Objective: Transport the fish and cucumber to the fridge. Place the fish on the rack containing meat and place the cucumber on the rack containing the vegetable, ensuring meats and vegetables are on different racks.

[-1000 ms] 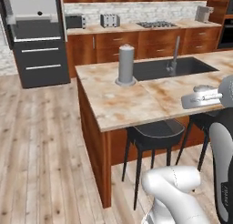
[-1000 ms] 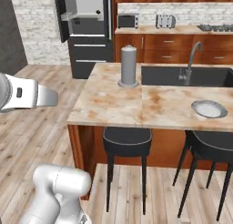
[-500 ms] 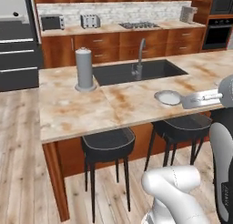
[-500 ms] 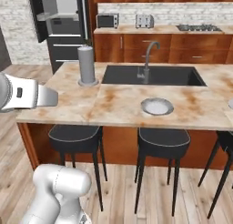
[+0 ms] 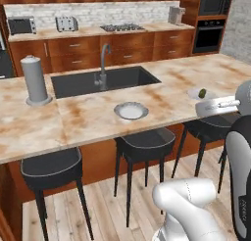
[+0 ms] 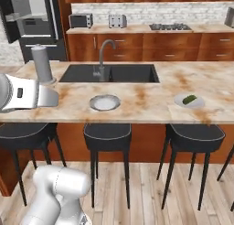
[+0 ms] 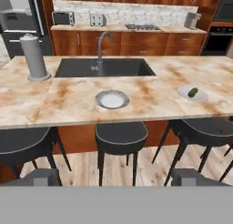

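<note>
The cucumber [image 7: 193, 92] is a small dark green piece on a pale plate [image 7: 185, 94] at the right of the island counter, also seen as the cucumber [image 6: 189, 99] and the cucumber [image 5: 202, 93]. A round grey bowl [image 7: 112, 99] mid-counter holds something whitish, likely the fish, too small to make out. The black fridge [image 6: 31, 23] stands at the far left with its pale interior showing. My gripper [image 7: 114, 177] is open and empty, held high in front of the island and well short of the counter; its fingertips [image 7: 40, 176] stand wide apart.
A grey cylinder [image 7: 34, 58] stands at the counter's left. The sink [image 7: 104, 67] with its tap lies behind the bowl. Black stools [image 7: 121, 135] line the island's near side. The back counter carries a microwave [image 7: 63, 18], a toaster [image 7: 96, 19] and a hob.
The whole picture has slid left, so the base has driven right along the island. The cucumber's plate came into view. The arm holds the same pose, jaws still open.
</note>
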Tool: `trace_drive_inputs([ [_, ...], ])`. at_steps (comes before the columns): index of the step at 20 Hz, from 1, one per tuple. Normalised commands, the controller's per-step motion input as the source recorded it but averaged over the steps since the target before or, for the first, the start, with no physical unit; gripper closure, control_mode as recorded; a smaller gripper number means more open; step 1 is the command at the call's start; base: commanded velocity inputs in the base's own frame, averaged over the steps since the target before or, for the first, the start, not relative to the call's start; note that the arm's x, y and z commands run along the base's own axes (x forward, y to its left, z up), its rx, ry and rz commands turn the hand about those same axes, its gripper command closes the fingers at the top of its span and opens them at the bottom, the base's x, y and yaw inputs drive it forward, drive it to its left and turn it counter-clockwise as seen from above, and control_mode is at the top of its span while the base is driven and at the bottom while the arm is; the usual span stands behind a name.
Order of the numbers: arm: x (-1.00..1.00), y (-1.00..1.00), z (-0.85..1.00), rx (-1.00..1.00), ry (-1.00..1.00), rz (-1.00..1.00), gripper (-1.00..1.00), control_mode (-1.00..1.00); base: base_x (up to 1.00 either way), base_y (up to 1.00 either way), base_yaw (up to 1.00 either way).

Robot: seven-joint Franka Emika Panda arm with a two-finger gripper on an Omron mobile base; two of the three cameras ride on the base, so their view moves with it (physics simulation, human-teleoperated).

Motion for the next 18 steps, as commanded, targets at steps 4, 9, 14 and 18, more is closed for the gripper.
trace_drive_inputs([
  [4,0.00,0.00,0.00,0.00,0.00,0.00,-1.00,1.00,-0.07,-1.00,-0.13],
  [9,0.00,0.00,0.00,0.00,0.00,0.00,-1.00,1.00,0.08,-1.00,0.01],
  [14,0.00,0.00,0.00,0.00,0.00,0.00,-1.00,1.00,0.07,-1.00,0.17],
  [18,0.00,0.00,0.00,0.00,0.00,0.00,-1.00,1.00,0.74,-0.68,0.28],
])
